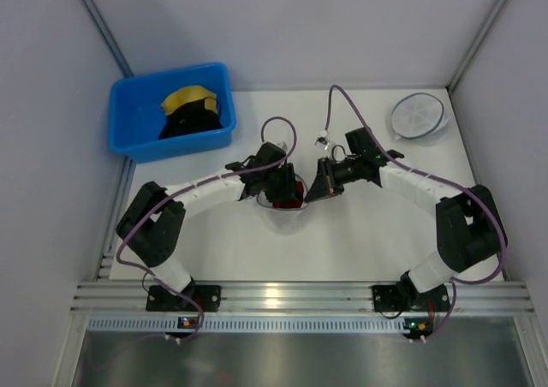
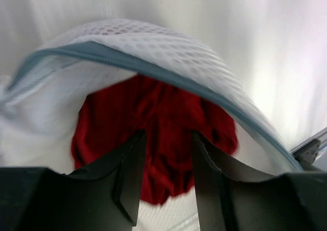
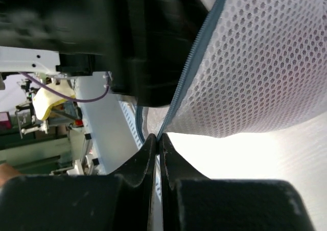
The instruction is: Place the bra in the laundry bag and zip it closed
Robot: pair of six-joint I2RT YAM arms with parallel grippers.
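The red bra (image 2: 163,108) lies bunched inside the white mesh laundry bag (image 2: 153,42), under its raised upper half with the grey zipper rim. My left gripper (image 2: 166,134) reaches into the opening, with red fabric just beyond its open fingers. In the top view the bra (image 1: 289,192) shows at the left gripper (image 1: 287,184), mid-table. My right gripper (image 3: 157,137) is shut on the bag's zipper rim and holds the mesh half (image 3: 255,62) up. In the top view the right gripper (image 1: 315,190) is just right of the bag (image 1: 287,216).
A blue bin (image 1: 128,126) at the back left holds a yellow garment (image 1: 187,98) and a black garment (image 1: 195,122). A second round white mesh bag with spokes (image 1: 418,116) lies at the back right. An aluminium rail (image 1: 300,300) runs along the near edge.
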